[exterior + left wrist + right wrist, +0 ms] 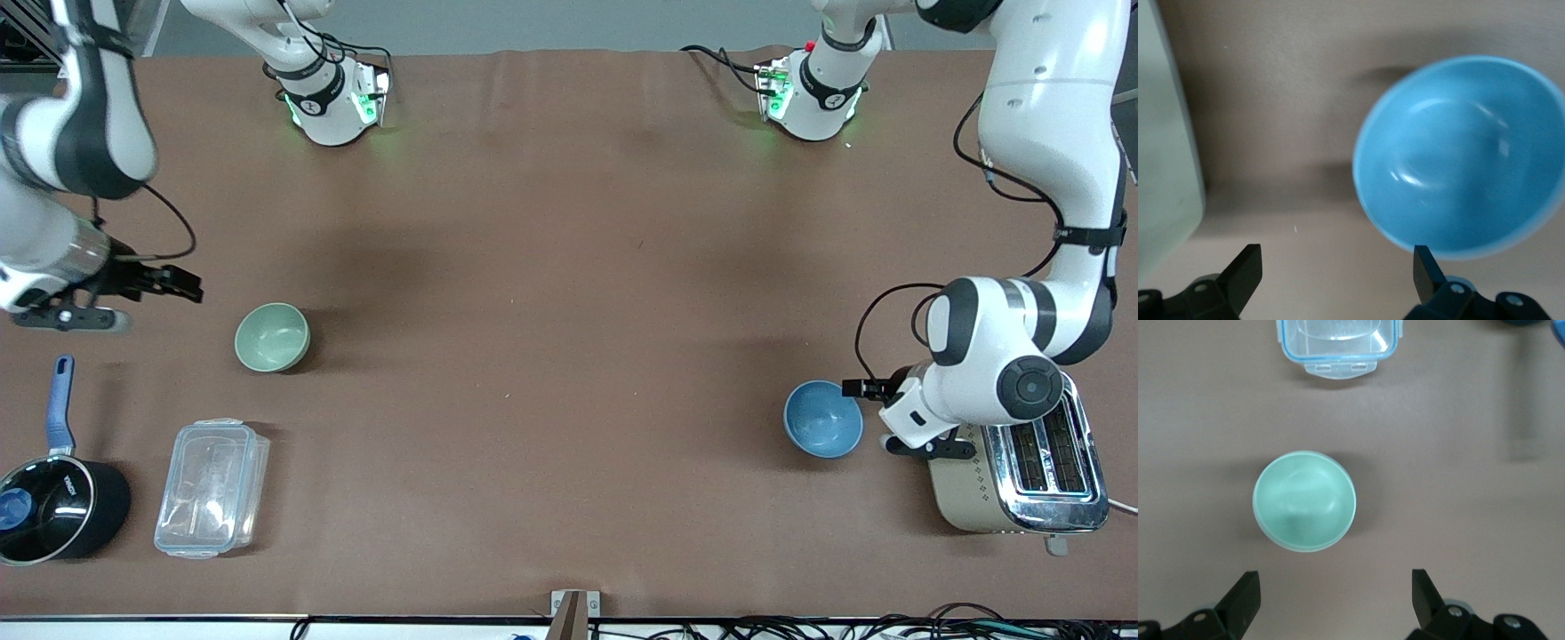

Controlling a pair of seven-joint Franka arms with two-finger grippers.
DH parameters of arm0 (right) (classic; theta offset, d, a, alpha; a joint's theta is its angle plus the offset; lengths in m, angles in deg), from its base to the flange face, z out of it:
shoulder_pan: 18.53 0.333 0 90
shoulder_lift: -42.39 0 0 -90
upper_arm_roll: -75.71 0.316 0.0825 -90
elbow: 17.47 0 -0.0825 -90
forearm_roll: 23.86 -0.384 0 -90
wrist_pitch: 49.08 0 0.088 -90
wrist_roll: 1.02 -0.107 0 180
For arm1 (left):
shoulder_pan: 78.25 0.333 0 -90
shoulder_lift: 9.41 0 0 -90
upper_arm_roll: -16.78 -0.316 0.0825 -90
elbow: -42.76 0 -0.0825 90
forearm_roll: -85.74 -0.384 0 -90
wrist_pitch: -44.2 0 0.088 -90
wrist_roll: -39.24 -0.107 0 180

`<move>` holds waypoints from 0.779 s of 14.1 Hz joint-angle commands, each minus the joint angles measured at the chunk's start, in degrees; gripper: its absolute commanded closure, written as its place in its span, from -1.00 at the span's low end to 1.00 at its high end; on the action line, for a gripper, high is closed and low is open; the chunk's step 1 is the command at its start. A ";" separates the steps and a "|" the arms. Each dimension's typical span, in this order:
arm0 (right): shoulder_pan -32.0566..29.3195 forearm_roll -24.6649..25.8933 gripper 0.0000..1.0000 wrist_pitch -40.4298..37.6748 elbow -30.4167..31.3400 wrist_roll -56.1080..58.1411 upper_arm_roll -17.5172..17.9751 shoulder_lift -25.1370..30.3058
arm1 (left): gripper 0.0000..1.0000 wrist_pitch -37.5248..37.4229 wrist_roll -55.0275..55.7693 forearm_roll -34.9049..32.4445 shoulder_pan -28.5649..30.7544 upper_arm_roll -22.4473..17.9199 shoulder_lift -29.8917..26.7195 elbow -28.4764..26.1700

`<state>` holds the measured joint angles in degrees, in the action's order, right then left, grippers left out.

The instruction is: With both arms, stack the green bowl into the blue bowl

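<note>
Left gripper: jaws spread wide, empty, just beside the blue bowl near the left arm's end of the bench. Right gripper (equally wide, empty) hangs by the green bowl toward the right arm's end.

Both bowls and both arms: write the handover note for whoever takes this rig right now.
Left tool: open, empty, low beside the blue bowl, next to the toaster.
Right tool: open, empty, hanging beside the green bowl.
Both bowls stand upright on the table, one toward each arm's end.
Done: nothing gripped or stacked.
Left: grasp the green bowl, carry it over, set it in the blue bowl.
</note>
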<state>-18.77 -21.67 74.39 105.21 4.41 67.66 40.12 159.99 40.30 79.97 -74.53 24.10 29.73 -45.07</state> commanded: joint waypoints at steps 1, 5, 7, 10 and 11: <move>-1.09 -0.34 -1.00 12.28 6.33 1.34 0.32 -3.32 | -0.78 0.66 1.39 -0.30 -0.11 0.15 1.20 1.70; -1.61 -0.34 -0.96 23.72 6.86 1.34 0.31 -12.91 | -0.67 2.16 6.15 2.25 -0.37 0.59 1.81 1.78; -1.79 -0.34 -0.92 26.63 7.04 1.34 0.31 -15.38 | -0.44 3.38 6.15 3.22 -0.29 0.59 2.60 1.70; -2.14 -0.34 -0.20 27.17 7.13 2.04 0.31 -16.00 | 0.01 3.65 6.24 3.31 -0.46 0.59 3.48 1.78; -2.31 -0.34 0.13 27.35 7.13 2.48 0.31 -16.35 | 0.21 4.00 6.33 3.31 -0.46 0.59 3.75 1.78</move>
<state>-19.89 -21.65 101.48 112.19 5.11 67.51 23.40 163.22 46.16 82.41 -74.82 24.78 32.51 -44.06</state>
